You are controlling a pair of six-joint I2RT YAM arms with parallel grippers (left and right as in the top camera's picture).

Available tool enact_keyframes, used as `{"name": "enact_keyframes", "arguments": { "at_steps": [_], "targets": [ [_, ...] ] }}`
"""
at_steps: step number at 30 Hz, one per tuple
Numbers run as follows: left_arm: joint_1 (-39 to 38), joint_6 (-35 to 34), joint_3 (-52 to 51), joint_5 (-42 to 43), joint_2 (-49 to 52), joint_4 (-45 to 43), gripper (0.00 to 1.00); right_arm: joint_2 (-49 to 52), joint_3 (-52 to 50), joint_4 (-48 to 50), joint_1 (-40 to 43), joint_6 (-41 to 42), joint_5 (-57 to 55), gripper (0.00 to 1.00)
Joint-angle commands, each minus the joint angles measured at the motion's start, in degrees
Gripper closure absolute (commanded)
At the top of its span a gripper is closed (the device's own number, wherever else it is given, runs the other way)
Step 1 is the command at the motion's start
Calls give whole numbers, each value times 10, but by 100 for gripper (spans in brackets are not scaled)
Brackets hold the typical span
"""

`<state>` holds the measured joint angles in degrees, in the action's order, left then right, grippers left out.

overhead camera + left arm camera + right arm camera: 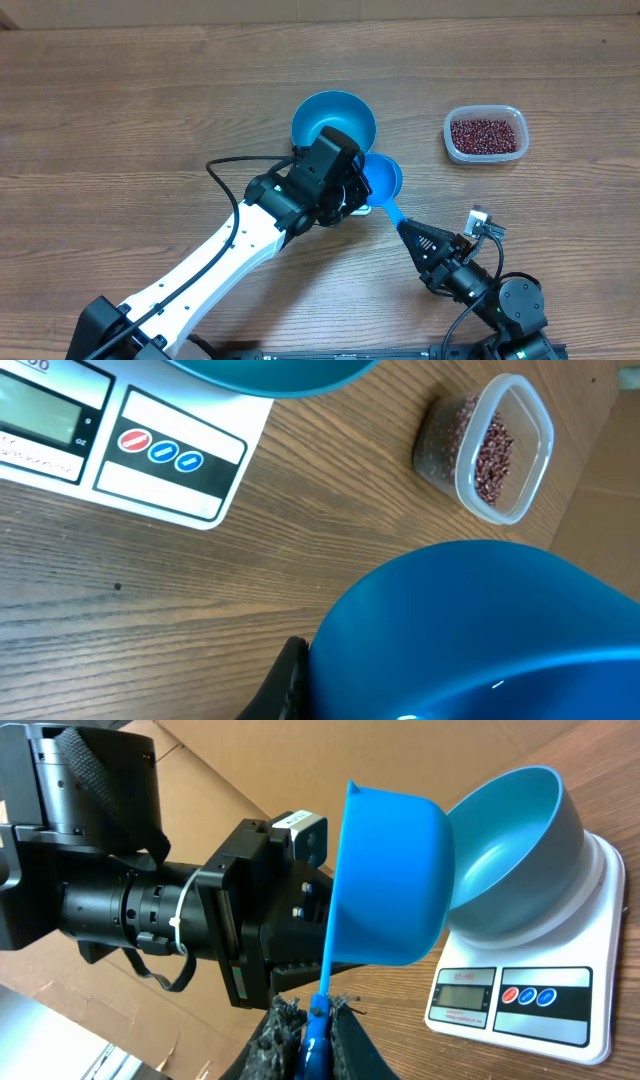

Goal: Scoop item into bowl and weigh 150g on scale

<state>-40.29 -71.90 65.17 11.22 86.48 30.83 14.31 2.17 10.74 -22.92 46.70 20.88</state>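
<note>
1. Your right gripper (315, 1020) is clamped shut on the thin handle of the blue measuring scoop (390, 870). The fingers press the handle from both sides.
2. That grip holds the scoop in the air just beside the scale (520, 1020), handle down towards your right wrist. In the right wrist view its cup overlaps the side of the bowl (520, 850). You cannot tell from these views whether the two touch.
3. The bowl sits on top of the scale. The scale's display and its red and blue buttons show along the edge in front of the bowl.
4. Your left gripper (300, 910) is closed. It sits right by the scoop's cup, above the display side of the scale. In the overhead view its arm covers most of the scale.
5. In the left wrist view one dark finger (283, 682) shows at the edge of the scoop's cup. You cannot tell whether that gripper has hold of anything.
6. The beans (485, 134) lie in a clear plastic tub (484, 158), well apart from the scale and to its right in the overhead view. The tub stands upright on the wooden table (120, 120).
</note>
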Motion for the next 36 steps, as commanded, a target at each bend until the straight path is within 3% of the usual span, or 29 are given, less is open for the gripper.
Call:
{"name": "enact_keyframes", "arguments": {
  "at_steps": [1, 17, 19, 22, 23, 25, 29, 36],
  "targets": [
    [-12, -5, 2, -17, 4, -11, 95, -3, 21, 3, -3, 0, 13, 90],
    [-22, -5, 2, -38, 4, -7, 95, -3, 21, -1, -3, 29, -5, 96],
    [-22, -2, 2, -37, 4, -7, 86, -3, 21, 3, -3, 37, -7, 96],
    [-17, 4, 2, -37, 4, -9, 64, -3, 21, 3, -3, 39, -9, 96],
    [-14, 12, 3, -37, 4, -10, 52, -3, 21, 1, -3, 39, -9, 96],
    [0, 32, 4, -35, 2, -13, 42, -3, 21, -1, -3, 36, -12, 96],
    [38, 77, 16, -1, -5, -13, 37, -3, 21, -5, -3, 23, -25, 96],
    [86, 244, 78, 41, -14, -7, 29, -3, 21, -45, -3, -22, -98, 96]
  ]
}}
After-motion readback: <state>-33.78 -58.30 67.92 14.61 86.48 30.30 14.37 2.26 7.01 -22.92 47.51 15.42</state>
